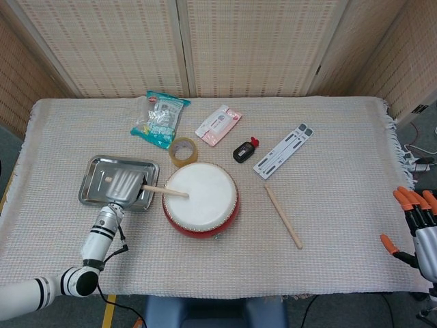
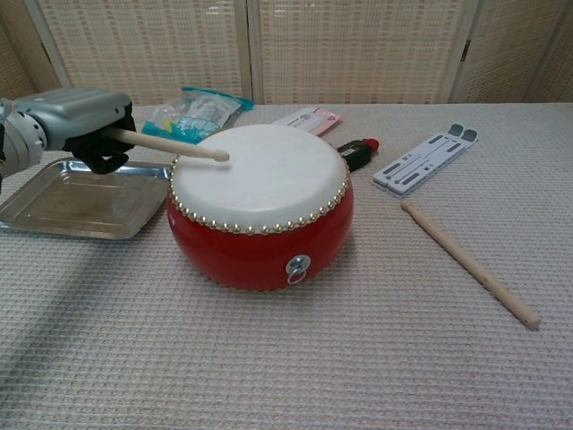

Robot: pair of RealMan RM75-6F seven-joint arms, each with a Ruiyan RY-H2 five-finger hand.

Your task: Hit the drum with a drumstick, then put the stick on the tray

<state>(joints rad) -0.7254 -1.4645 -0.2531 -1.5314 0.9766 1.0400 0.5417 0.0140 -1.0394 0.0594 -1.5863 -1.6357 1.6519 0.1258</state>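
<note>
Chest view: my left hand (image 2: 76, 121) fingers wrap the wooden drumstick (image 2: 170, 144), tip over the red drum's white skin (image 2: 260, 175). A loose hold could drop it onto the drum and the silver metal tray (image 2: 54, 210) near the tabletop's left edge.

Left robot hand (image 1: 121, 184) closed, fingers curled; right robot hand (image 1: 418, 229) open, fingers apart.
</note>
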